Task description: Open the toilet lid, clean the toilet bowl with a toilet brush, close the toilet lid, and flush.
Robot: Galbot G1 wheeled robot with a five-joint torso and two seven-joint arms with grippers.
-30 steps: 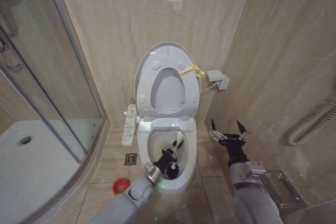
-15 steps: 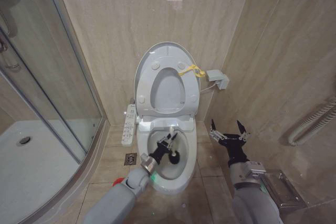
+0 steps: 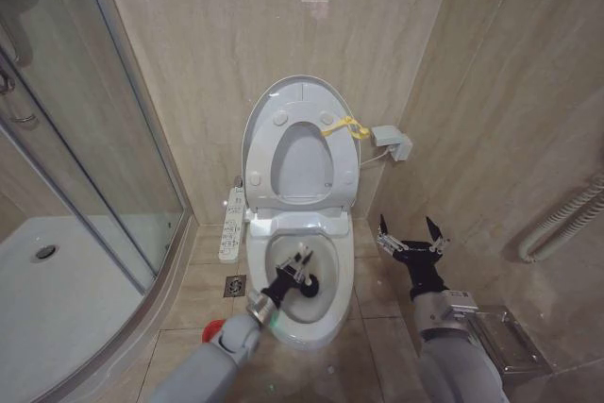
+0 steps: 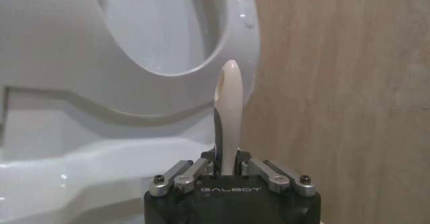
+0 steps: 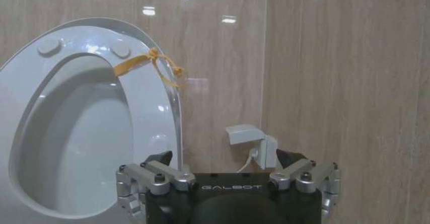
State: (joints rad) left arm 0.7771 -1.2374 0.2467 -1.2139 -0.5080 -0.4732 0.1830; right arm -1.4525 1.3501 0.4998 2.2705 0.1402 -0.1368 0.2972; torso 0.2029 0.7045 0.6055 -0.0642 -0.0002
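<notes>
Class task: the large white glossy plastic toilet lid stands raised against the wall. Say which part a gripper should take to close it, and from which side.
Grip the yellow strap on the toilet lid, near its upper edge on the robot's right. It juts out as a loop, whereas the lid leans on the wall. The open right gripper, waiting right of the toilet bowl, seems better placed; the left gripper holds the toilet brush.

I see beige marble-look wall tiles (image 3: 208, 63) all round and matching floor tiles (image 3: 373, 294). A glass shower enclosure (image 3: 85, 139) with its white tray (image 3: 57, 309) fills my left; a floor drain (image 3: 235, 286) sits beside it.
</notes>
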